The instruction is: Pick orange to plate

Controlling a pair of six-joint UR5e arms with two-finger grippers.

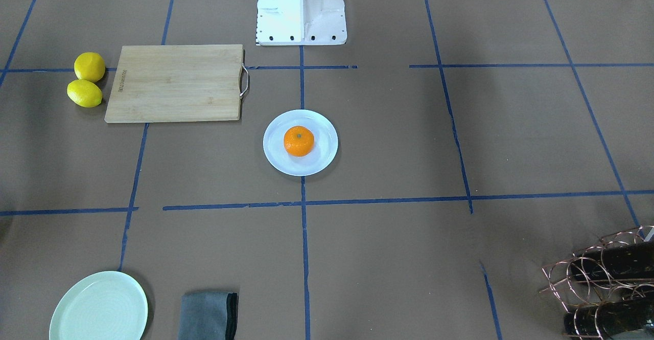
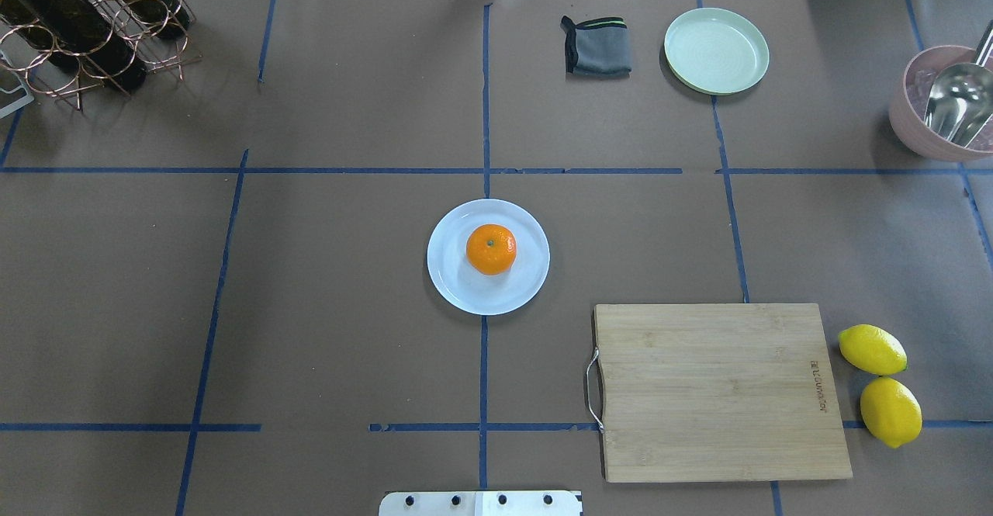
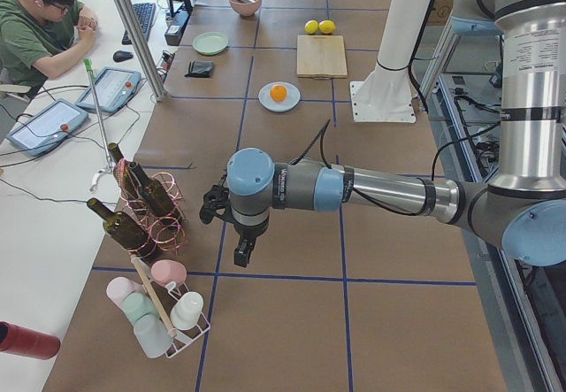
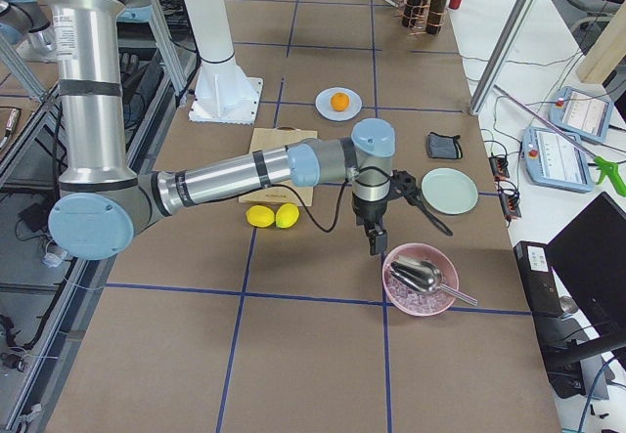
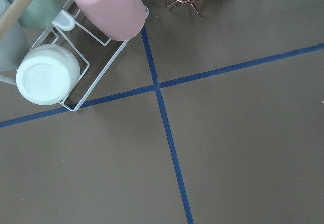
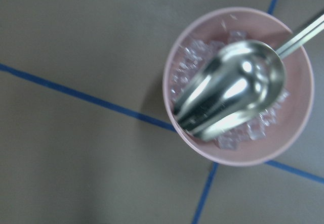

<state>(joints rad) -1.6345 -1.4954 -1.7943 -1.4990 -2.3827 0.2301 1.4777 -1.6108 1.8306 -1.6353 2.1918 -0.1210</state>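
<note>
The orange [image 1: 299, 140] [image 2: 490, 249] rests stem-up in the middle of the pale blue-white plate [image 1: 323, 157] [image 2: 458, 285], at the table's centre. Neither gripper is near it. Only the side views show them. The left gripper [image 3: 240, 243] hangs over the table's left end beside the bottle rack, far from the plate [image 3: 264, 102]. The right gripper [image 4: 373, 242] hangs over the right end, just above the pink bowl. I cannot tell whether either is open or shut. The wrist views show no fingers.
A wooden cutting board [image 2: 717, 390] and two lemons [image 2: 880, 384] lie right of the plate. A mint-green plate [image 2: 716, 50] and grey cloth [image 2: 597, 46] sit at the far side. Copper bottle rack [image 2: 85, 19], cup rack [image 5: 71, 57], pink ice bowl with scoop [image 6: 238, 85].
</note>
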